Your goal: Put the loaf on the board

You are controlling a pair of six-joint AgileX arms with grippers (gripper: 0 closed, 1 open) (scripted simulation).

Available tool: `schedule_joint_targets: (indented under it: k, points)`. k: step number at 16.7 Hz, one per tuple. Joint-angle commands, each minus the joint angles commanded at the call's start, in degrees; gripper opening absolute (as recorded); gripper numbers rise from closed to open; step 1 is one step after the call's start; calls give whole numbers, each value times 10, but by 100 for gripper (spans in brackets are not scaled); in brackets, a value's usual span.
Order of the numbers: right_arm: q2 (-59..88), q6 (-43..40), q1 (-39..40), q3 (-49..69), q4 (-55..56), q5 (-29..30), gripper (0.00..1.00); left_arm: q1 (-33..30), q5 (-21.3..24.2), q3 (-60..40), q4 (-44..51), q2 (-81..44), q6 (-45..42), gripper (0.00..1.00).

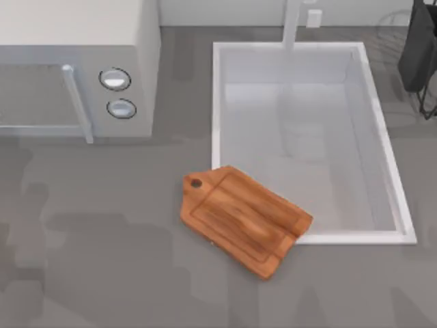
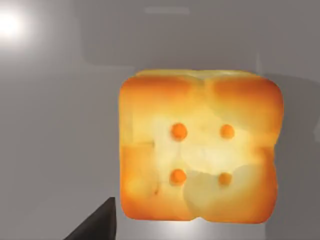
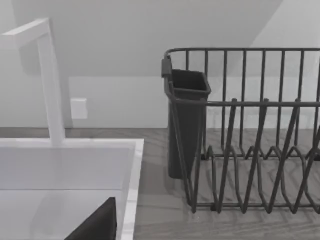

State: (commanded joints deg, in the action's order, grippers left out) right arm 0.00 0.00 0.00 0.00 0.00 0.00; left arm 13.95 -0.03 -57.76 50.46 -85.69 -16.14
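The loaf (image 2: 200, 145) is a golden-orange bread cube with browner edges and several orange dots on the face toward the left wrist camera. It sits close in front of the camera against plain grey surfaces. A dark part of my left gripper (image 2: 97, 225) shows just beside its lower corner, apart from it. The board (image 1: 242, 219) is reddish-brown wood and lies diagonally in the middle of the table, its holed handle end toward the back left and its right corner over the sink's front rim. A dark part of my right gripper (image 3: 97, 222) hovers over the sink's edge.
A grey microwave (image 1: 75, 75) stands at the back left. The white sink (image 1: 217, 102) with its faucet (image 1: 292, 24) takes up the back right. A black dish rack (image 3: 250, 130) with a dark cup holder (image 3: 187, 120) stands to the sink's right.
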Motion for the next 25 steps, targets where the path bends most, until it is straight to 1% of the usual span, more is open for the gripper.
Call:
schedule_joint_targets:
  k: [3,5,12,14,19,21,24,25]
  points:
    - [0,0,0,0,0,0,100,16,0,-69,54,-93,-18,100]
    - [0,0,0,0,0,0,100,22,0,-98,74,-130,-26,100]
    - [0,0,0,0,0,0,100,22,0,-106,79,-143,-28,100]
    - [0,0,0,0,0,0,100,23,0,-92,57,-153,-27,100]
    - [0,0,0,0,0,0,100,25,1,-30,-58,-201,-30,100]
    - [0,0,0,0,0,0,100,26,1,-19,-75,-211,-31,100]
    - [0,0,0,0,0,0,100,26,1,-18,-76,-211,-31,100]
    - [0,0,0,0,0,0,100,26,1,-18,-76,-211,-31,92]
